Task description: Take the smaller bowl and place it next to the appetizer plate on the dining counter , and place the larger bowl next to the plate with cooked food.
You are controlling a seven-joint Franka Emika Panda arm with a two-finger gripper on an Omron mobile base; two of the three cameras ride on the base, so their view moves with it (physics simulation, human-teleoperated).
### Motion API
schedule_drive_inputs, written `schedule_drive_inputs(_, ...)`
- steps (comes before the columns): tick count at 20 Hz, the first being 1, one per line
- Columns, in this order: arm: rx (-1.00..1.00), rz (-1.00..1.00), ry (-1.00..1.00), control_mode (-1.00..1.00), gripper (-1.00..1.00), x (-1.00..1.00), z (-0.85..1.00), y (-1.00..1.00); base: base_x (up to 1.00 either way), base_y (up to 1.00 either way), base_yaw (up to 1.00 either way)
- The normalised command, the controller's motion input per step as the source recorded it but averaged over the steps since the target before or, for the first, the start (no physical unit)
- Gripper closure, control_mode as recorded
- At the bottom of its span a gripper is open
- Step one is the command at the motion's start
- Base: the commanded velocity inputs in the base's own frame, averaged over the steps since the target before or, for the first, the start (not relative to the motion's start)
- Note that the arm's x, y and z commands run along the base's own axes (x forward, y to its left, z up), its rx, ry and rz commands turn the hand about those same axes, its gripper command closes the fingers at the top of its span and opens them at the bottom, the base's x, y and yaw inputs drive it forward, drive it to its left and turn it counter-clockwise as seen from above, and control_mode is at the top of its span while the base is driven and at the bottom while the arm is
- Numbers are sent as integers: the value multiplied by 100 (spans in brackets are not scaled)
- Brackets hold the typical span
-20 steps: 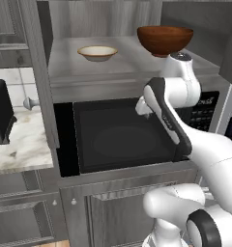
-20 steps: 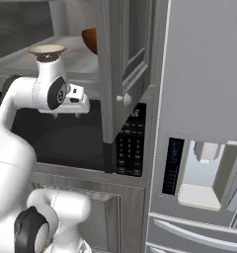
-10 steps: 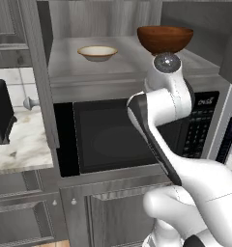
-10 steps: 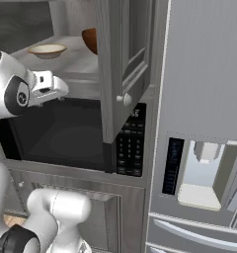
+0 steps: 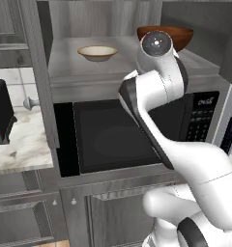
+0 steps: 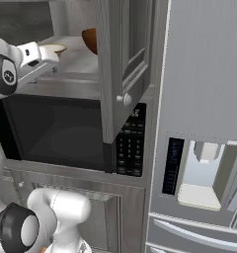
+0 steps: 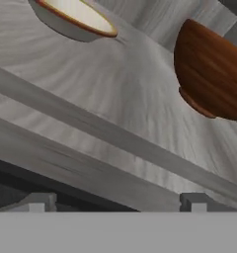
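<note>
On the cabinet shelf (image 5: 65, 62) the small bowl (image 5: 97, 52) and large bowl (image 5: 178, 36) are set apart; the gripper (image 7: 118, 201) is held wide, empty.

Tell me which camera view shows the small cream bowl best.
The left base view: the small bowl sits whole and unblocked on the grey shelf above the microwave. In the hand view it is cut off by the top edge. In the right base view the robot's hand covers most of it.
</note>
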Motion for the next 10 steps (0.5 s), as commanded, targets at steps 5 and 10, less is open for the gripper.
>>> schedule_drive_inputs(5,-33,0,-10,-100,-100,38,3,-10,0,0,0)
schedule_drive_inputs(10,-32,0,-13,-100,-100,0,52,-11,0,0,0)
